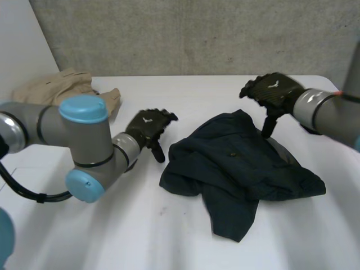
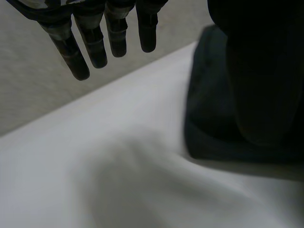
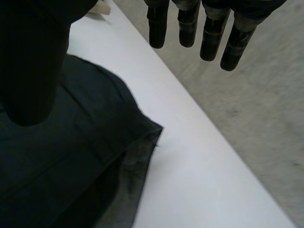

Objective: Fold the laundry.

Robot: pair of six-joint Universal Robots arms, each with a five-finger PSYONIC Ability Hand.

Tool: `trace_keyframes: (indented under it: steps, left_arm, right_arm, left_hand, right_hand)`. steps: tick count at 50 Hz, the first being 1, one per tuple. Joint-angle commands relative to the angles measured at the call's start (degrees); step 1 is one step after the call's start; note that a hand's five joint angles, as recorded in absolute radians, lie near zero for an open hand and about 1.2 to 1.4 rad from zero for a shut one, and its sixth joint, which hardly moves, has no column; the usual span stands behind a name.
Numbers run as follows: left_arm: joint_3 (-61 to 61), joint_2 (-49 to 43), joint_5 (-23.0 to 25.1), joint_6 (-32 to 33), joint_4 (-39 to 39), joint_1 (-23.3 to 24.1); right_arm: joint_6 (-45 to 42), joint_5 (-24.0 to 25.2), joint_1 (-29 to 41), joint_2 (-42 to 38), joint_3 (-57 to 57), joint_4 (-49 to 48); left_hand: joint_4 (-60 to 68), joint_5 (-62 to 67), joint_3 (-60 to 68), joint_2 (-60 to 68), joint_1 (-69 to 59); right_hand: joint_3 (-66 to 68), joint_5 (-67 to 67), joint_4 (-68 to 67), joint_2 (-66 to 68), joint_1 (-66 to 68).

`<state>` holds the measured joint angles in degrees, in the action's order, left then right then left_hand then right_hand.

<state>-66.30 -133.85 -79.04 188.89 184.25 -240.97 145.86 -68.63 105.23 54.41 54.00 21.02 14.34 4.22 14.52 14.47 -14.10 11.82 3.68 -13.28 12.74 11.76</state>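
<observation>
Head view, crumpled dark garment point(image 1: 242, 169) right of centre on white table point(image 1: 84, 225), left hand point(image 1: 147, 126) just beside its left edge, right hand point(image 1: 270, 90) over its far edge, the 2 hands straight-fingered and empty, tan garment point(image 1: 62, 87) at far-left corner.

Robotics lab or test room, set up as a laundry station.
Plain white worktop point(image 1: 185, 95) in front of a rough, bare grey wall point(image 1: 197, 34), more like a workshop than a home. Two machine arms with grey joints and light-blue caps, left arm point(image 1: 84, 140) and right arm point(image 1: 329, 112), reaching in over the worktop. Loose clothing on it: a crumpled dark blue garment point(image 1: 236, 169) near the middle, a beige garment point(image 1: 62, 87) at the far left corner.
</observation>
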Motion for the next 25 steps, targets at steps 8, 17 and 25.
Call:
trace_keyframes:
  steps: [8, 17, 25]
  left_arm:
    - [5.56, -6.95, 3.19, -0.45, -2.58, 1.99]
    - [10.91, -10.82, 1.61, -0.1, -2.05, 3.93]
    - [26.63, -7.85, -12.26, 5.94, 6.53, 3.75]
  right_arm:
    - [4.52, 0.26, 2.7, -17.14, -8.02, -6.78]
    - [5.21, -0.01, 3.14, -23.04, -15.76, -9.57]
    - [10.4, -7.73, 3.22, -14.88, -16.47, -33.28]
  left_hand:
    - [21.92, 22.05, 21.74, 21.79, -22.16]
    - [65.66, 65.78, 65.48, 65.53, -65.9]
    - [65.66, 65.78, 65.48, 65.53, -65.9]
  right_hand:
    - [-1.82, -3.68, 3.28, -2.74, -1.76]
    - [68.1, 66.24, -66.64, 67.18, 68.16]
    - [68.18, 66.32, -66.72, 67.26, 68.24]
